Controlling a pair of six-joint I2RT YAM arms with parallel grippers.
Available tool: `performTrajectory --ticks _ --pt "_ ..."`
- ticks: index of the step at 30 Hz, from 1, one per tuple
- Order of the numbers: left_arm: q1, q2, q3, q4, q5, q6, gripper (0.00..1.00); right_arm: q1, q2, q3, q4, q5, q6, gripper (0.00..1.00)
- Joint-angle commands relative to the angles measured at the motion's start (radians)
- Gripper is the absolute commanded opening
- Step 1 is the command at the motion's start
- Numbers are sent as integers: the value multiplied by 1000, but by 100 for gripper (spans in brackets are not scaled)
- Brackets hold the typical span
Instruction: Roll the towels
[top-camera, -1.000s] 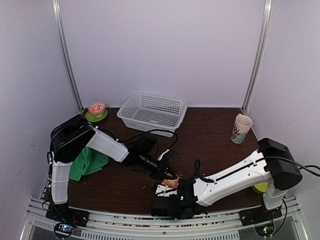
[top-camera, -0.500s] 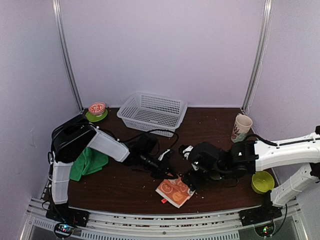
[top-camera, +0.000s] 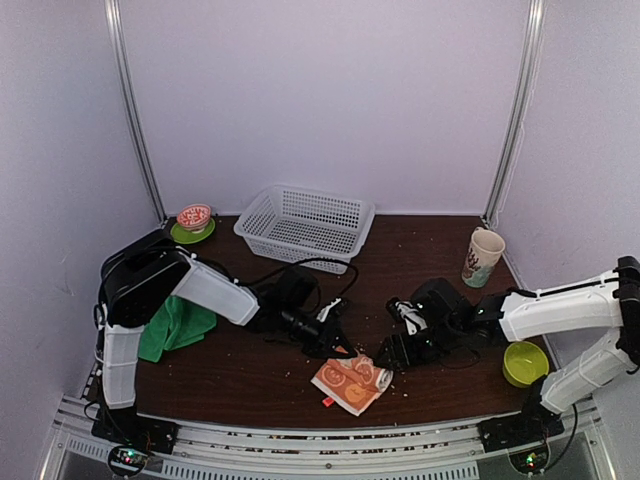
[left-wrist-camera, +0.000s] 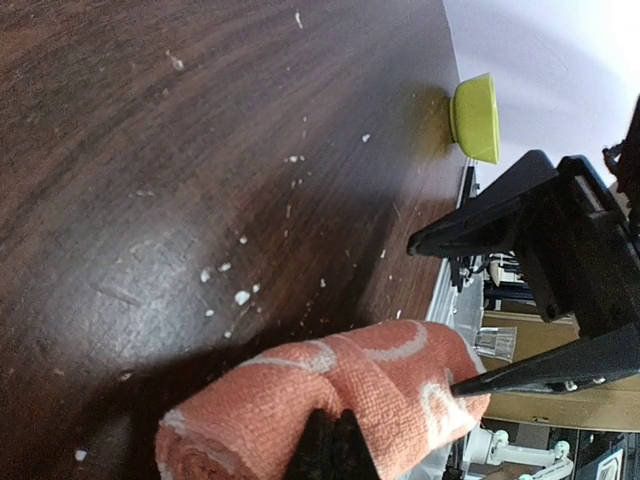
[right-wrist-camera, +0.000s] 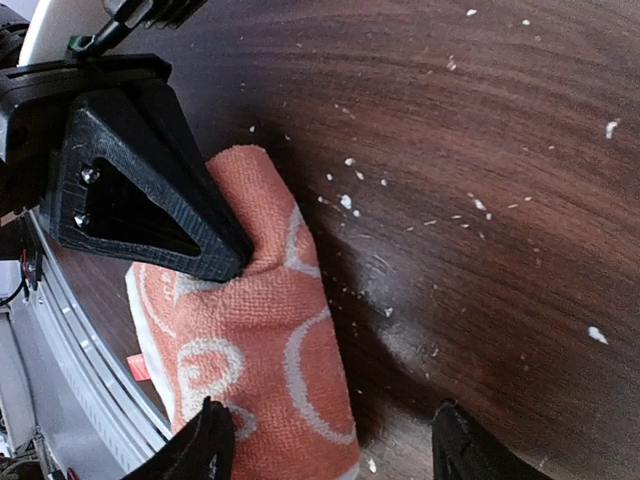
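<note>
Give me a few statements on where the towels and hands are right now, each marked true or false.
1. The left hand is shut on the orange towel. True.
2. The right hand grips the green towel. False: it is open beside the orange towel; the green towel lies at the left side of the table.
3. The orange towel lies in the basket. False: it lies on the table near the front edge.
4. The cup stands upright at the back right. True.

The dark wooden table (top-camera: 250, 375) carries a white basket (top-camera: 305, 225), cup (top-camera: 484, 257), lime bowl (top-camera: 525, 363), green towel (top-camera: 175, 325) and orange towel (top-camera: 350, 382).
</note>
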Motion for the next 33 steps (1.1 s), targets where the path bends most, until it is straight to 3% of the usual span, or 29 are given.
performTrajectory --ticks 1,6,9,13,20,25,33 --pt "-19 15 -43 -125 -74 24 0 -21 53 -24 178 -171 42 69" --pt "-22 10 -43 -125 -75 25 0 -21 130 -18 208 -221 35 67" --pt "-24 1 -48 -124 -79 23 0 -19 162 -11 210 -240 23 60" --pt "-24 -24 -54 -128 -87 17 0 -15 188 -7 191 -250 3 43" --pt "-23 -87 -15 -226 -106 63 3 24 163 14 102 -151 -51 0" --pt "-21 -143 10 -296 -112 92 12 71 113 56 -24 5 -110 0" --pt "-12 -244 -26 -331 -128 100 14 217 132 144 -205 350 -198 0"
